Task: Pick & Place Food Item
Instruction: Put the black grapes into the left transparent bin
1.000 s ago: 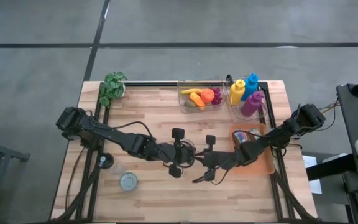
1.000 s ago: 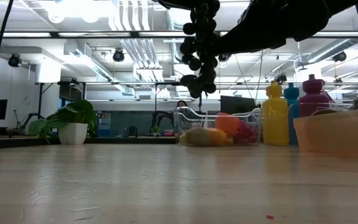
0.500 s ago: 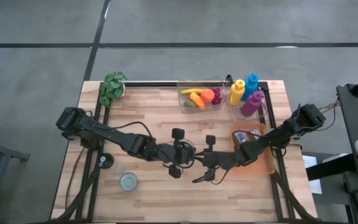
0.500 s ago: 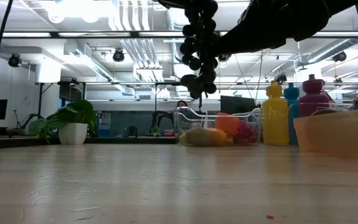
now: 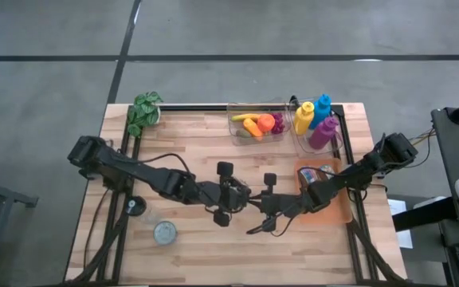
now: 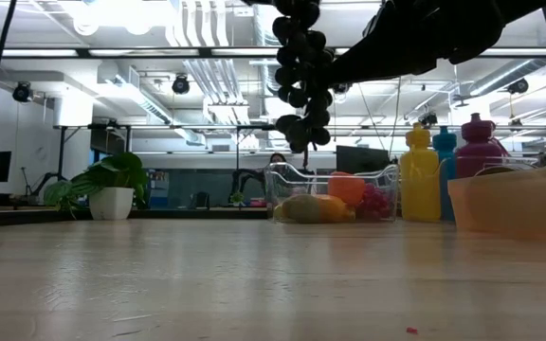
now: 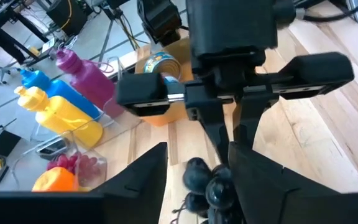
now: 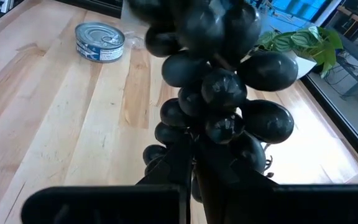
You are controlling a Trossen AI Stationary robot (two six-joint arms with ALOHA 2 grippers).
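In the right wrist view a bunch of dark grapes (image 8: 219,93) fills the frame, and the right hand (image 8: 191,165) has its two fingers pressed together on the stem beneath the bunch. A tin can (image 8: 100,41) stands on the bench (image 8: 55,124) behind the fruit, and a potted plant (image 8: 297,40) shows further off.

In the left wrist view the left hand (image 7: 197,186) has its fingers (image 7: 138,180) spread well apart on either side of the grapes (image 7: 207,186), no longer pinching them. Just past the fruit the right hand (image 7: 232,134) faces it head on. Behind that lie an orange tray (image 7: 166,112) and a group of yellow, blue and purple bottles (image 7: 61,99).

Seen from above, the two hands meet near the middle of the bench (image 5: 182,139), the left hand (image 5: 231,195) reaching in from 9 o'clock and the right hand (image 5: 255,209) from 3 o'clock. The can (image 5: 164,232) sits toward 7 o'clock, the tray (image 5: 339,209) at 3 o'clock, a clear bin of fruit (image 5: 257,123) at 12 o'clock, the bottles (image 5: 315,119) at 1 o'clock and the plant (image 5: 144,110) at 11 o'clock.

From bench height the grapes (image 6: 301,80) hang in the air, well clear of the wood (image 6: 254,284)
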